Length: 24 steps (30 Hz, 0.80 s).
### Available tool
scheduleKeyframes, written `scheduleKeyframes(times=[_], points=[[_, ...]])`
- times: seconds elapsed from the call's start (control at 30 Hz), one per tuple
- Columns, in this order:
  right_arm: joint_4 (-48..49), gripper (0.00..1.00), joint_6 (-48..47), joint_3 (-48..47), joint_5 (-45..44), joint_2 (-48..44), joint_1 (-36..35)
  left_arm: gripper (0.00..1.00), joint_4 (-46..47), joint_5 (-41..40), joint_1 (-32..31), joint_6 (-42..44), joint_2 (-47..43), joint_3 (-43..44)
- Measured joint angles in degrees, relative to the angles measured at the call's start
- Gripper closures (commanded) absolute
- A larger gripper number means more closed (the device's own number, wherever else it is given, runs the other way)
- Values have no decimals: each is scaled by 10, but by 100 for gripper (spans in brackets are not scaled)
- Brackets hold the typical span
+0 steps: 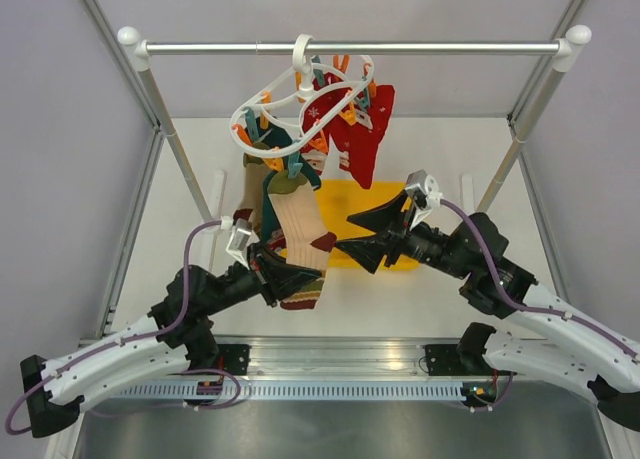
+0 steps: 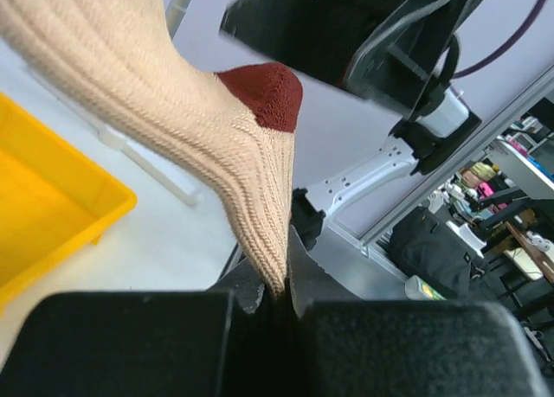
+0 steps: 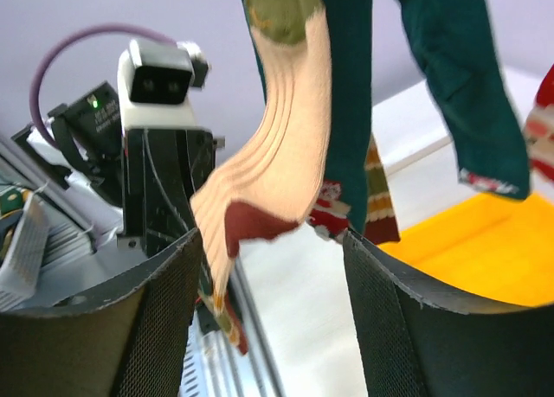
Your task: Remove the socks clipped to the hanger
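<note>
A white ring hanger (image 1: 281, 101) hangs from the rail with several socks clipped to it: a red one (image 1: 366, 137), dark teal ones (image 1: 287, 167) and a beige ribbed sock with a dark red heel (image 1: 299, 222). My left gripper (image 1: 303, 275) is shut on the beige sock's lower part; in the left wrist view the knit (image 2: 173, 112) is pinched between my fingertips (image 2: 305, 284). My right gripper (image 1: 345, 232) stands open just right of the red heel. In the right wrist view the beige sock (image 3: 286, 155) hangs ahead of its open gripper (image 3: 273, 276), with nothing between the fingers.
A yellow bin (image 1: 345, 197) sits on the table behind the socks, also in the wrist views (image 2: 43, 189) (image 3: 485, 250). The metal rail (image 1: 350, 48) with white end knobs spans the top on slanted posts. Teal socks (image 3: 459, 86) hang to the left.
</note>
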<state>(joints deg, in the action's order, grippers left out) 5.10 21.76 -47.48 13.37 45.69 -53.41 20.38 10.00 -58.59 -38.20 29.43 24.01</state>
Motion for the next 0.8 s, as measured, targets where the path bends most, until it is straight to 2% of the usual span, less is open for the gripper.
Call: scheduleKeyframes(times=[0.13, 0.4, 0.57, 0.8], points=[[5, 29, -46, -46, -14, 27, 0, 98, -51, 6, 0, -15, -14, 0], [34, 28, -104, -161, -7, 163, 2, 98, -106, 31, 0, -40, -30, -1], [41, 28, -115, -212, 28, 225, 16, 98, -120, 40, 0, -49, -38, -1], [82, 27, -94, -233, 98, 247, 62, 98, -132, 41, 0, -57, -45, -1]])
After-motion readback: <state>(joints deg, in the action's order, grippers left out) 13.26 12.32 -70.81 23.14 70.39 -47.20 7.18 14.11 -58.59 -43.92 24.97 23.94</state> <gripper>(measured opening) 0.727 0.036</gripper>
